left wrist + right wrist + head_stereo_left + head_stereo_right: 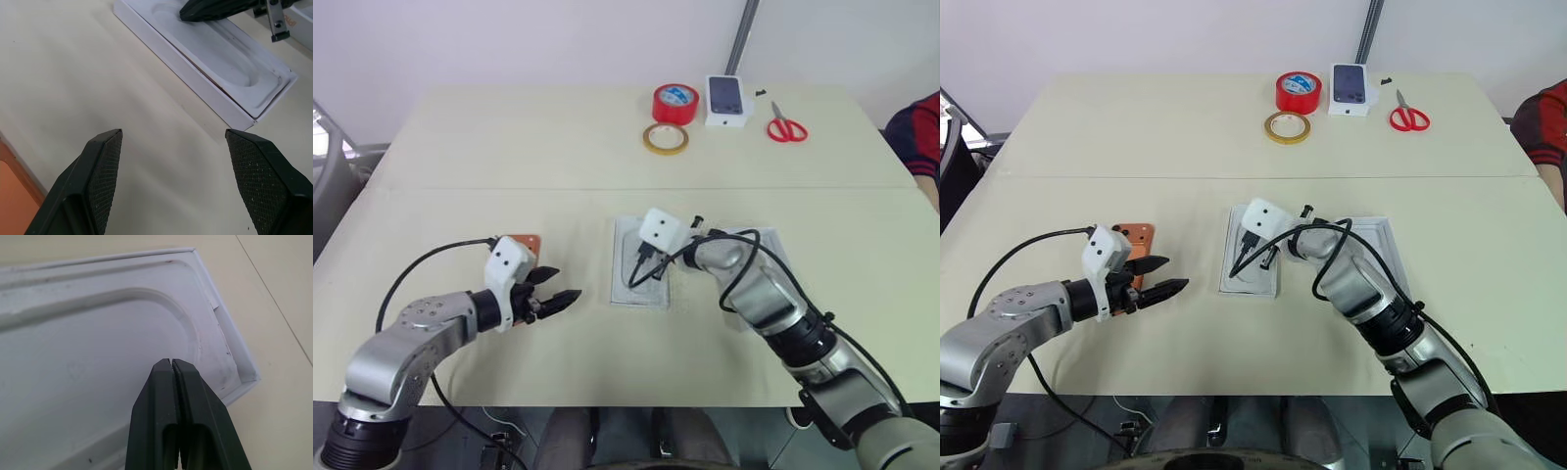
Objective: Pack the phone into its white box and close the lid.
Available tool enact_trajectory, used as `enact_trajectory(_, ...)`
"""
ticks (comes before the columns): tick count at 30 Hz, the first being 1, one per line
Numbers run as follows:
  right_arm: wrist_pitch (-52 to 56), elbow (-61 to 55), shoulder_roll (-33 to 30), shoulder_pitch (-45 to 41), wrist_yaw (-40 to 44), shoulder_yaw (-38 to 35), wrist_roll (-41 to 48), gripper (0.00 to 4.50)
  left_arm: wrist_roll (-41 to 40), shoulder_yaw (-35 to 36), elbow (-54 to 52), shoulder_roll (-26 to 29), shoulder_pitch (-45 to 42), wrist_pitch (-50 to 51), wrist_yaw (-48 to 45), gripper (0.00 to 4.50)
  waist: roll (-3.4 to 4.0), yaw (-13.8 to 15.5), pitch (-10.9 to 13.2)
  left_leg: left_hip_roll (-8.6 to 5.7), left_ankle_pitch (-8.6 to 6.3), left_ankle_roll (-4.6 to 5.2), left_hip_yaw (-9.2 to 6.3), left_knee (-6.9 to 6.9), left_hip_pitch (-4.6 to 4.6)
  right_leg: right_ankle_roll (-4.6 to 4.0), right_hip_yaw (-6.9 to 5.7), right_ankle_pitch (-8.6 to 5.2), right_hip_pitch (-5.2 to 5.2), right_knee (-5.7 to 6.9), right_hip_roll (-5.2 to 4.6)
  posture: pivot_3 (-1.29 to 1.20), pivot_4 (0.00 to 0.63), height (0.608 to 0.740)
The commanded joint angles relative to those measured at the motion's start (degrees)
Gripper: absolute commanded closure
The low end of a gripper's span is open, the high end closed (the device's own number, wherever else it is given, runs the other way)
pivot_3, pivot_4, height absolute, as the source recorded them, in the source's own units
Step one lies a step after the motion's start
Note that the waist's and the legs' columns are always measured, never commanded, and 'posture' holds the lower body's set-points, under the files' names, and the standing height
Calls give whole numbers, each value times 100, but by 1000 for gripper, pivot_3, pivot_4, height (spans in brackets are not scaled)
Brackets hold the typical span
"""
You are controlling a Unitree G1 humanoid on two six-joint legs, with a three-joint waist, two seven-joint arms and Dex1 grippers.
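Observation:
The orange phone [1139, 243] lies flat on the table at the left, partly hidden behind my left wrist. My left gripper [1167, 276] hovers open just right of it with nothing between its fingers, pointing toward the white box [640, 262] at the table's middle. A white moulded insert [98, 362] with an oval recess lies in the box. My right gripper [634, 280] is shut and empty, its tips low over that insert; I cannot tell whether they touch it. The lid [1378, 235] lies hollow side up right of the box, partly under my right arm.
At the table's far edge stand a red tape roll [675, 102], a yellowish tape ring [665, 138], a small white box with a phone picture [727, 98] and red scissors [786, 127]. A person's red sleeve [920, 137] shows at the right edge.

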Motion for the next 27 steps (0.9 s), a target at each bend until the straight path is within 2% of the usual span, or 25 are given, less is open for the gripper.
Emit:
enact_trajectory(1, -135, -274, 22, 20, 72, -15, -48, 4422, -71, 161, -59, -38, -104, -64, 38, 991, 0, -6, 0, 0, 0, 0, 0, 0, 0, 0, 0, 0, 0, 0, 0, 0, 150, 740)
enact_trajectory(6, -177, -568, 142, 58, 297, -111, 149, 4422, -252, 347, 64, -197, -248, 97, 203, 991, 0, -7, 0, 1, 0, 0, 0, 0, 0, 0, 0, 0, -1, 1, 1, 0, 150, 740)
enact_trajectory(16, 43, -1403, -441, 462, 1416, 261, 489, 4422, -377, 537, 151, -230, -305, 262, 400, 991, 0, -4, 0, 0, 0, 1, 0, 0, 0, 0, 0, 0, 0, 1, 1, 0, 150, 740)
enact_trajectory(21, -114, -1187, -154, 300, 1095, -11, 470, 4422, -444, 764, 233, -264, -360, 375, 588, 991, 0, -13, 0, 1, 0, 1, -1, 0, 2, 0, 0, 0, 0, 1, 2, 0, 150, 740)
enact_trajectory(25, -211, -902, 430, 2, 756, -306, 592, 4422, -763, 1662, 708, -665, -753, 843, 1553, 991, -1, -13, 0, 2, 1, -1, -3, 1, 2, 0, -1, 0, -2, 7, 4, 0, 150, 740)
enact_trajectory(26, -240, -844, 510, -50, 745, -283, 591, 4500, -775, 1810, 801, -723, -836, 970, 1764, 400, -1, -13, -1, 2, 1, -1, -4, 2, 1, 0, -2, 0, -3, 8, 5, 0, 150, 740)
enact_trajectory(27, -270, -709, 643, -139, 698, -223, 570, 4500, -757, 1929, 871, -737, -888, 1085, 1941, 136, -3, -18, -2, 2, 1, -1, -4, 2, 1, 0, -2, 0, -3, 8, 5, 0, 150, 740)
